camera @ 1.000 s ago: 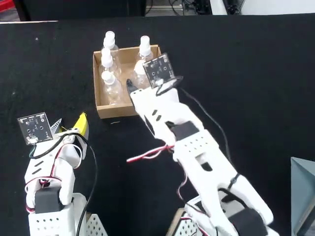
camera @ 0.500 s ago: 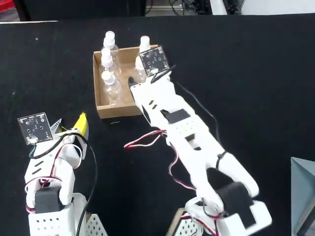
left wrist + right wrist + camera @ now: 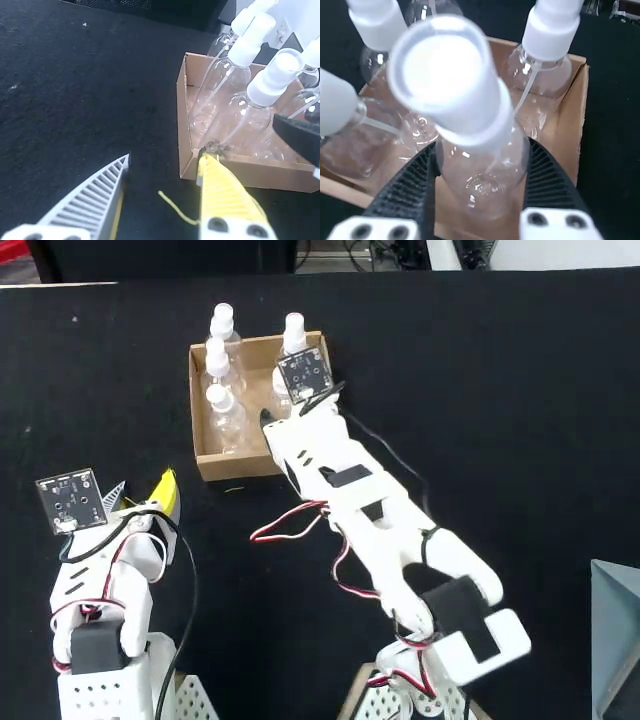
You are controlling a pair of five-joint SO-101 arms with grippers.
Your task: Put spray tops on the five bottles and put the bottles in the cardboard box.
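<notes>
1. We see the right claw (image 3: 482, 150) clamped on a clear bottle (image 3: 480, 185) with a white spray top (image 3: 445, 80). Its two black fingers (image 3: 410, 185) press the bottle's sides, over the inside of the cardboard box (image 3: 572, 125).
2. Other capped bottles (image 3: 547, 45) stand close around the held one, one on one side and two more crowding the other.
3. From above, the right arm (image 3: 350, 490) lies across the box's near right corner. Its wrist board (image 3: 304, 373) covers most of the held bottle.
4. In the box, three capped bottles stand in a row along the left wall and one at the back right. The held one is in front of that last bottle.
5. The left claw (image 3: 164, 159) is half open, grey finger and yellow finger apart. It sits low over the black counter (image 3: 500, 390), near the box's front left corner.
6. A short yellow thread (image 3: 175, 207) lies on the counter by the box's front wall.
7. The counter stretches wide to the right of the box and behind it. A grey object (image 3: 615, 630) sits at the right edge.
</notes>
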